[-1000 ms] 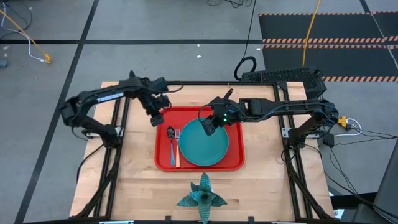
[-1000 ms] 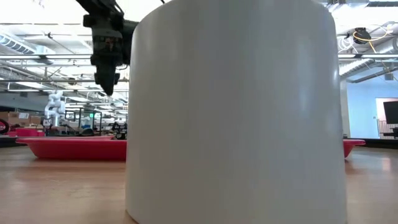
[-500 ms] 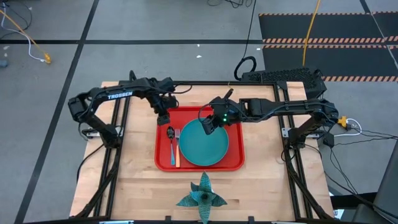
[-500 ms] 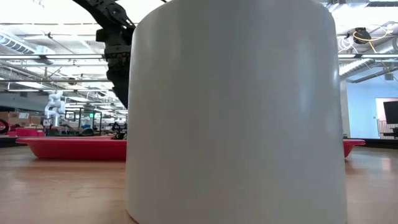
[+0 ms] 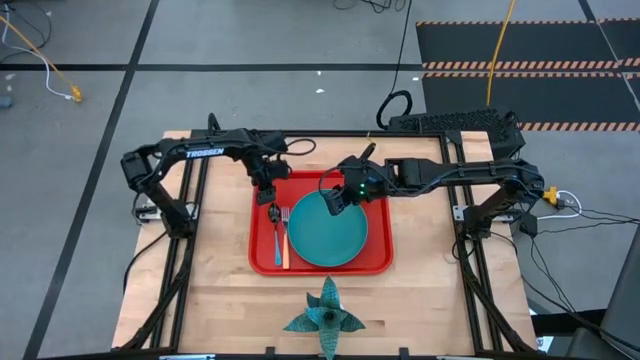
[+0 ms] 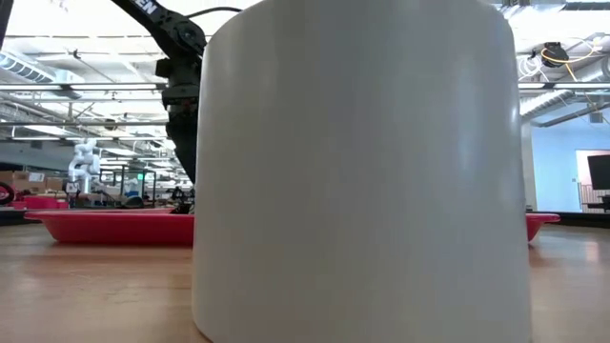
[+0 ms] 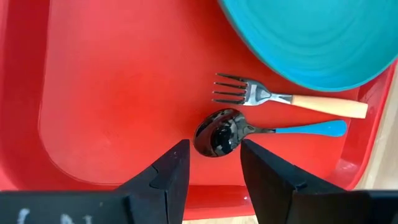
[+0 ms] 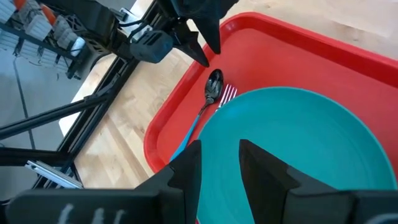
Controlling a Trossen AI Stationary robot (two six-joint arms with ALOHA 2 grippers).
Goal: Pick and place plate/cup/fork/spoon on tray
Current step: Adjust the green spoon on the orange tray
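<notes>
The spoon (image 7: pixel 225 132) is found lying flat on the tray (image 5: pixel 263 250), in the tray's left strip in the high view, with the fork (image 7: pixel 286 101) just beside it and the plate (image 5: pixel 328 228) to the right of both. Its long axis is seen to run up and down the high-view frame, bowl toward the upper edge and blue handle toward the lower. The left gripper (image 7: pixel 213 163) is placed over the tray's upper left part, directly above the bowl end; its fingers (image 7: pixel 171 174) are parted and empty, and in the left wrist view the bowl is framed in the gap between them. The right gripper (image 8: pixel 217 160) is positioned over the plate's upper middle part, its fingers narrowly parted, nothing held. The left arm is therefore judged the nearer to the spoon. The cup is not identified in any view. The low view is largely blocked by a white cylinder (image 6: pixel 357 171).
</notes>
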